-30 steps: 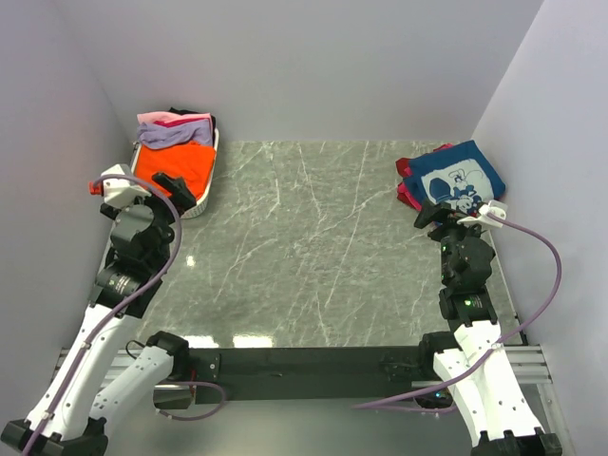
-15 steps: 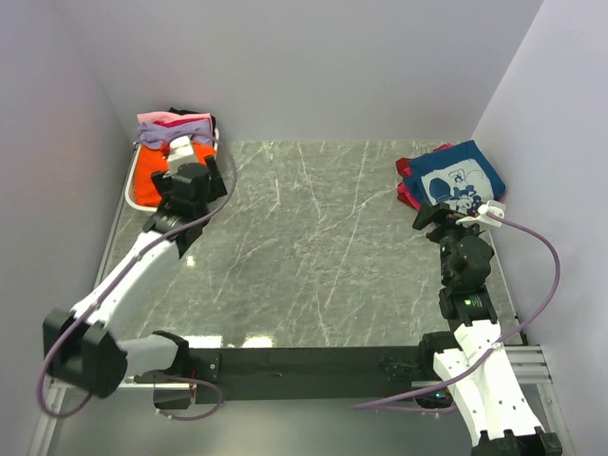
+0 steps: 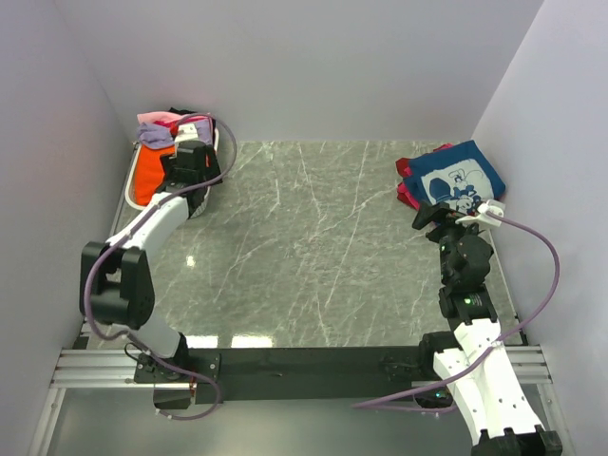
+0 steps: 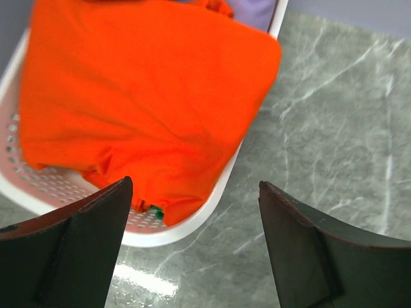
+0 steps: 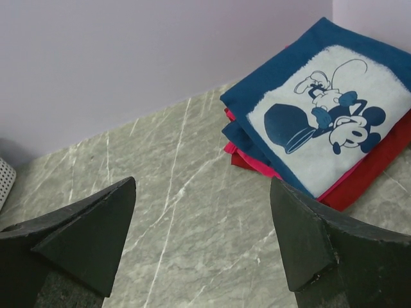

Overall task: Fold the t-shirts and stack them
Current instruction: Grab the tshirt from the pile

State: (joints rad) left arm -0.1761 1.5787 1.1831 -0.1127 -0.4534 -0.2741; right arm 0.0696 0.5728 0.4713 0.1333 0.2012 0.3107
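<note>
Now my left gripper (image 4: 192,192) has swung over the basket (image 4: 173,234), jaws wide and empty above the orange t-shirt (image 4: 141,96), so the next pickup is starting, I judge; right gripper (image 5: 202,186) waits open, empty.

Both the left arm (image 3: 152,220) and the right arm (image 3: 472,344) have smooth white shells broken by chunky black joint housings. A thin lilac cable (image 3: 554,271) loops loosely outside the right arm, and a matching one (image 3: 88,285) runs along the left. Small green lights (image 3: 467,302) glow on the right arm's black joints. The left gripper (image 4: 194,186) and right gripper (image 5: 203,185) end in matte black, wedge-shaped fingers (image 4: 90,250) with bevelled edges. A black crossbar (image 3: 304,361) joins the two bases.
</note>
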